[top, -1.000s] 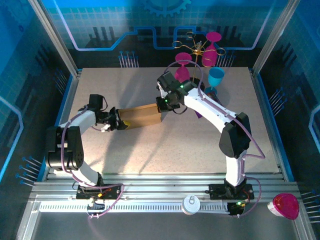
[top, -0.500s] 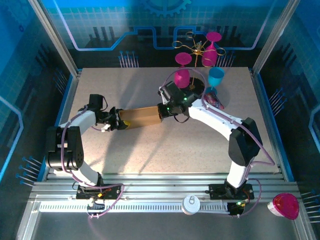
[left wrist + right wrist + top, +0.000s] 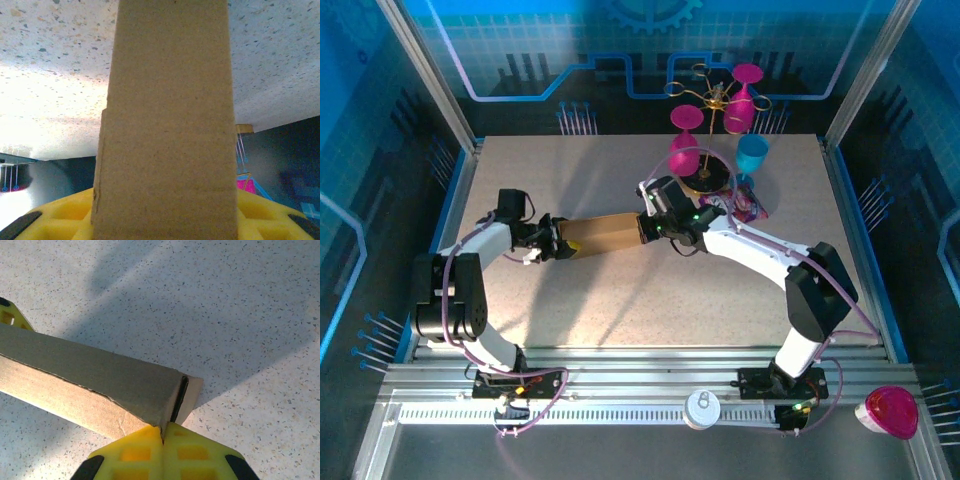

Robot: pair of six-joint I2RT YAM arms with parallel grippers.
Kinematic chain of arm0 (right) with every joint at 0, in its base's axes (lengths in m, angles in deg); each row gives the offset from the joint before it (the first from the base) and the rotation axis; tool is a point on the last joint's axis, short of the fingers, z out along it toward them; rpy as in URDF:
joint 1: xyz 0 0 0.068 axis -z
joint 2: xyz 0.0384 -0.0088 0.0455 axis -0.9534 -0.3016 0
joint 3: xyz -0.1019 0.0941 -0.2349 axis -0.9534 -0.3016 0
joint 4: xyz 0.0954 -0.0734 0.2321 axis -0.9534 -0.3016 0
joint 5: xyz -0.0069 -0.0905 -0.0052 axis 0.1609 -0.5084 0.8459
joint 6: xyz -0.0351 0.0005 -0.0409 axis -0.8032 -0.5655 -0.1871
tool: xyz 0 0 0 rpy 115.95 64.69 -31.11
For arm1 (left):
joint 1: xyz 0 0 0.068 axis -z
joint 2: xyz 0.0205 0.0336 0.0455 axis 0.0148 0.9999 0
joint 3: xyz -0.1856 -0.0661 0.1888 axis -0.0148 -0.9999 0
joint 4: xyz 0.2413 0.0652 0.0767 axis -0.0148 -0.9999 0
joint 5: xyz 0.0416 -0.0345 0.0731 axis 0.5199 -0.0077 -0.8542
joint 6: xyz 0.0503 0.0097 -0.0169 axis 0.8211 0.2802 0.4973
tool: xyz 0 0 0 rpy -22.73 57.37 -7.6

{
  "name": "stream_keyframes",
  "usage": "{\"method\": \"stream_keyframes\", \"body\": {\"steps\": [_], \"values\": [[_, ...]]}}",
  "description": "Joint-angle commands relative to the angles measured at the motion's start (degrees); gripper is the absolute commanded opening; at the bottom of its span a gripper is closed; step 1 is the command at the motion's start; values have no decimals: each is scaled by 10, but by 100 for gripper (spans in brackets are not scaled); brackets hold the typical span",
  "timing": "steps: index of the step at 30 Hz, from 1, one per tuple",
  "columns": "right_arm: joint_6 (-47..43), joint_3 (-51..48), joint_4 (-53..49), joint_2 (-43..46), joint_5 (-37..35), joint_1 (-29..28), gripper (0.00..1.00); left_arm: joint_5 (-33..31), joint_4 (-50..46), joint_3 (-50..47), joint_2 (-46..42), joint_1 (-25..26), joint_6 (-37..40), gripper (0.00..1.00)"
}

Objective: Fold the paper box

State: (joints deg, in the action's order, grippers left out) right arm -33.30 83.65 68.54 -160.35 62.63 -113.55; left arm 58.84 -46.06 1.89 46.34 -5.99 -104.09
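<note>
Top external view: left fingers (image 3: 62, 220) clamp the paper box (image 3: 605, 234) at 9 o'clock, closed right fingers (image 3: 134, 454) press its 3 o'clock end; end-closing step, probably needing an inward push next.

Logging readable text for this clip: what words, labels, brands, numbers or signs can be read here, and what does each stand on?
No text can be read in these views.
Paper box: plain brown cardboard, no print on the faces that show.
Purple packet: coloured print, too small to make out any words.
Blue back panel: circuit lines and a gear shape, no words.
</note>
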Motion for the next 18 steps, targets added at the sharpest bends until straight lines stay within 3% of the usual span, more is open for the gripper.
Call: {"method": "stream_keyframes", "body": {"steps": [1,7,18], "values": [[3,2,-48,6,54,-9,2,-55,-2,-23,28,-7,-21,1],[32,68,-109,-10,149,24,18,-55,-13,-16,35,-7,-14,1],[96,91,-134,7,245,55,30,-55,-16,-7,40,-10,-11,1]]}}
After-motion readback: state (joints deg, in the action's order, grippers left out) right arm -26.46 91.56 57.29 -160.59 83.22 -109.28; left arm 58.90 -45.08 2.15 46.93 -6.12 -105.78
